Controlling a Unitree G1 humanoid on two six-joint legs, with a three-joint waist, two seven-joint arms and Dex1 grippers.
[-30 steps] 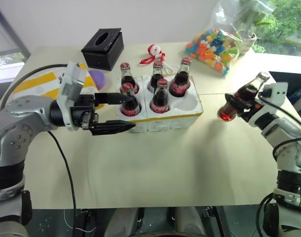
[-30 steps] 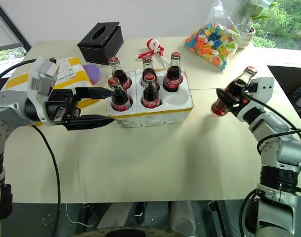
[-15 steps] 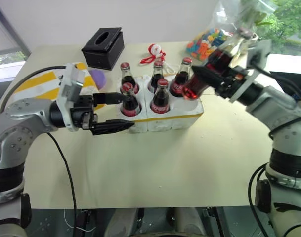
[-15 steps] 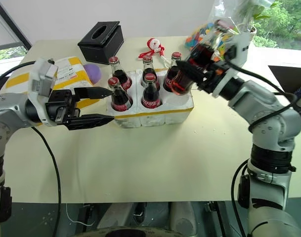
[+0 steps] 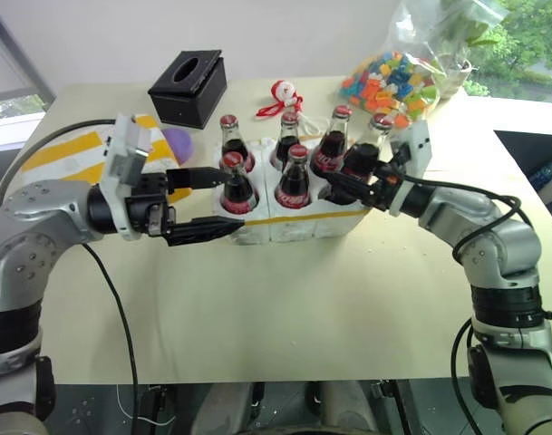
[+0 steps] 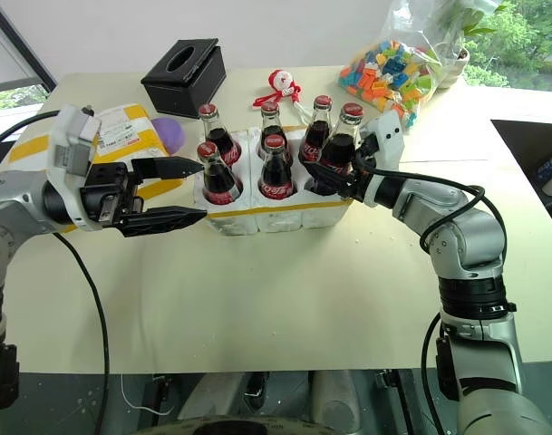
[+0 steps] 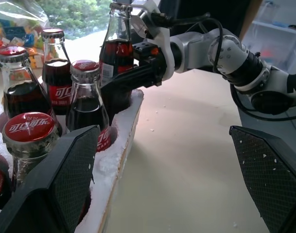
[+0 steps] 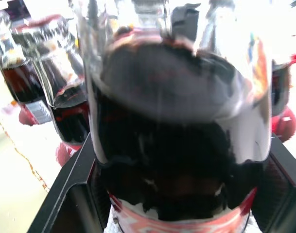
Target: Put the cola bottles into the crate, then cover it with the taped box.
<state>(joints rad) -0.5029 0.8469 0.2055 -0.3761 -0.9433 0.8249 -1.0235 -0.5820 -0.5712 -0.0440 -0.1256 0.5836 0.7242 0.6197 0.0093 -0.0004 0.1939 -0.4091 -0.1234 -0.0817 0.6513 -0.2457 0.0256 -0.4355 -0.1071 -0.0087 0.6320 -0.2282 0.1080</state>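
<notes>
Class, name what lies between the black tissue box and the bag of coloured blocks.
In the left eye view, a small red-and-white toy lies on the table between the black tissue box and the bag of coloured blocks.

Pale wooden table [image 5: 285,308], cream top. Black tissue box [image 5: 188,88] at the far left of the table, oval slot on top. Purple ball-like object [image 5: 178,141] just in front of it, partly hidden. Small red-and-white Santa toy [image 5: 282,93] with red cord, far middle of the table. Clear plastic bag of multicoloured toy blocks [image 5: 391,84] at far right, tied end up. Potted green plant [image 5: 457,41] behind the bag, near the window; green trees outside. White wall behind the table.
</notes>
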